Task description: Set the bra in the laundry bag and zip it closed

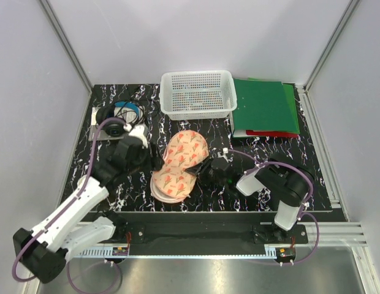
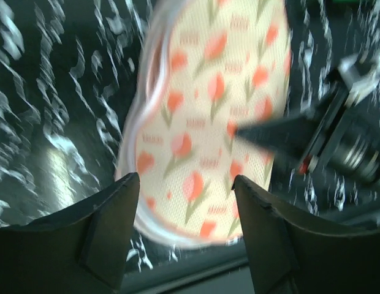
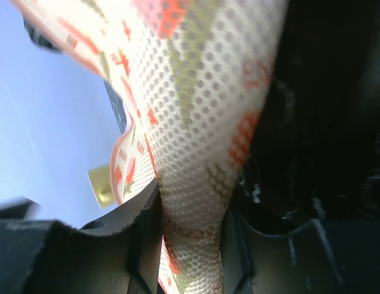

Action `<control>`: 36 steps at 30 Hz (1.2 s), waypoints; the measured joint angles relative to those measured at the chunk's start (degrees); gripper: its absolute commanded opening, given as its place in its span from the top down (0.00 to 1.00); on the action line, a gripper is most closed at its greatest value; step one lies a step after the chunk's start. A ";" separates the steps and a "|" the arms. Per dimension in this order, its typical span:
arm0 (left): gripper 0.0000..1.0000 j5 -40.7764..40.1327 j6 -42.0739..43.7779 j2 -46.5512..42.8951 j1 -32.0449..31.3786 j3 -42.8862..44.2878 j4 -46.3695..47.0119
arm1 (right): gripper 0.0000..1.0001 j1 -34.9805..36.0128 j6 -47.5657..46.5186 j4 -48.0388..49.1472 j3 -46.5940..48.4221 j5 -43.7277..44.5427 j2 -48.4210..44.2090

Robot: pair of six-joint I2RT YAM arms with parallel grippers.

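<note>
The laundry bag (image 1: 179,164), a peach peanut-shaped case with red-pink tulip print, lies closed on the black marbled table at the centre. It also shows in the left wrist view (image 2: 208,110) and the right wrist view (image 3: 202,122). My right gripper (image 1: 205,168) is shut on the bag's right edge; the mesh fabric is pinched between its fingers (image 3: 190,226). My left gripper (image 1: 146,160) is open and empty, high above the table by the left side of the bag's waist. The bra is not in view.
A white plastic mesh basket (image 1: 197,93) stands at the back centre. Green folders (image 1: 263,105) on a red one (image 1: 273,133) lie at the back right. Black headphones with cable (image 1: 119,116) lie at the back left. The table's front edge is close below the bag.
</note>
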 measured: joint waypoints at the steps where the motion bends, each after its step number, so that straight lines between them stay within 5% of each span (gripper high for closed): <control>1: 0.43 1.27 -0.57 -1.79 -0.44 -3.37 0.87 | 0.58 0.00 1.03 0.11 -0.33 1.16 0.17; 6: 0.51 6.62 -3.67 -1.44 -7.63 -16.94 7.72 | 0.57 0.04 5.46 0.63 -2.29 6.99 0.72; 15: 0.53 5.81 -11.67 0.17 -21.22 -23.34 21.29 | 0.55 0.50 10.12 -1.86 -2.47 13.68 -0.59; 19: 0.46 5.55 -17.35 -0.15 -21.29 -28.30 22.47 | 0.54 1.11 9.92 -7.82 -1.20 15.41 -3.04; 24: 0.26 5.55 -22.32 -2.99 -21.86 -30.58 22.58 | 0.51 1.20 8.48 -12.81 1.07 16.02 -4.00; 28: 0.32 4.22 -25.51 -3.63 -21.53 -31.01 23.67 | 0.47 1.60 8.39 -13.35 1.31 16.11 -4.00; 36: 0.39 9.01 -20.26 10.21 -3.93 -26.67 28.28 | 0.30 4.17 8.87 -12.09 1.36 15.91 -4.33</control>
